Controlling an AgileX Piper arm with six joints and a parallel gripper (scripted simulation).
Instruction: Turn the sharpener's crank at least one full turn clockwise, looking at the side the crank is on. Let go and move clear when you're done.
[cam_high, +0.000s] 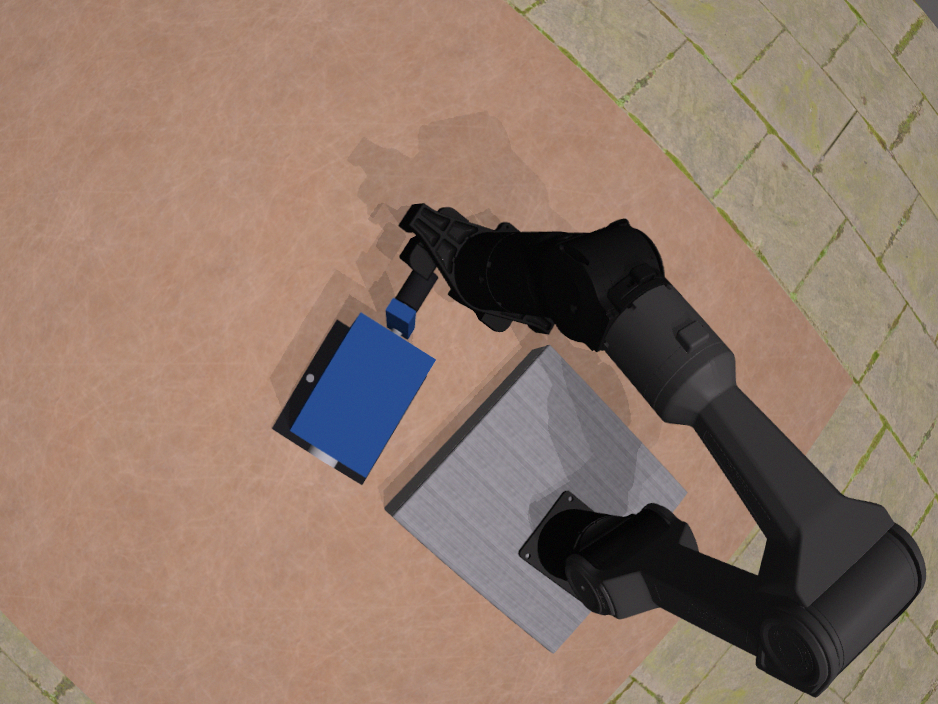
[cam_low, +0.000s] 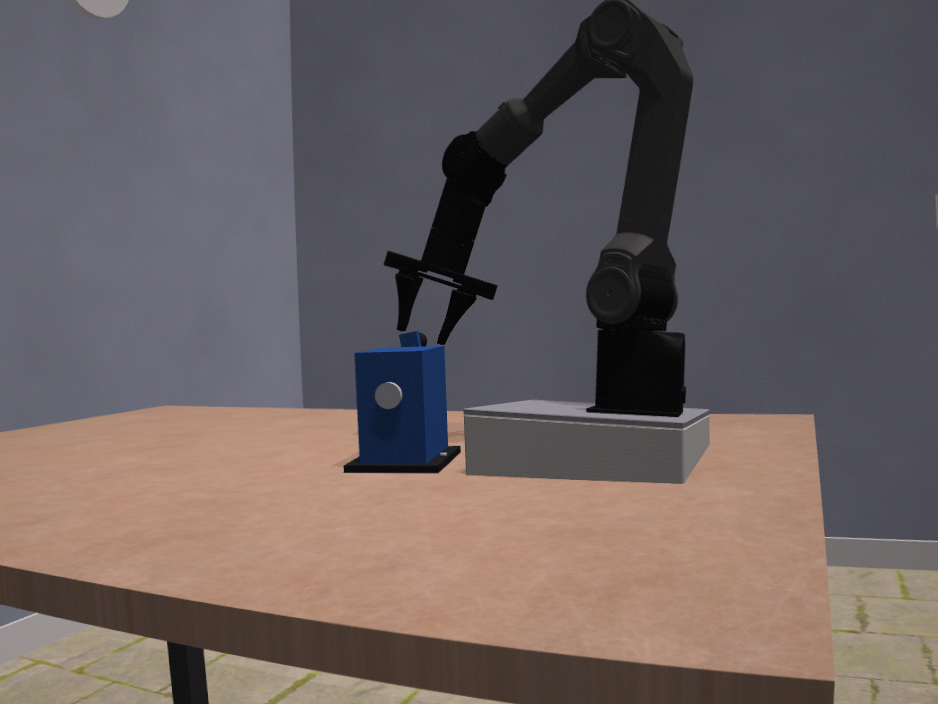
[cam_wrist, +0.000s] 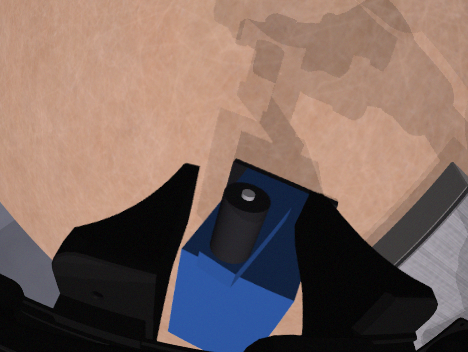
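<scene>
The blue box-shaped sharpener stands upright on a black base plate on the table. Its blue crank arm points up on the far side, with a dark cylindrical handle sticking out from it. My gripper is open. Its two fingers stand on either side of the handle with a gap to each, just above the top of the sharpener. A silver round knob sits on the sharpener's near face.
The arm stands on a grey block right beside the sharpener. The brown table stretches to the left and front. A stone floor lies beyond the table's edge.
</scene>
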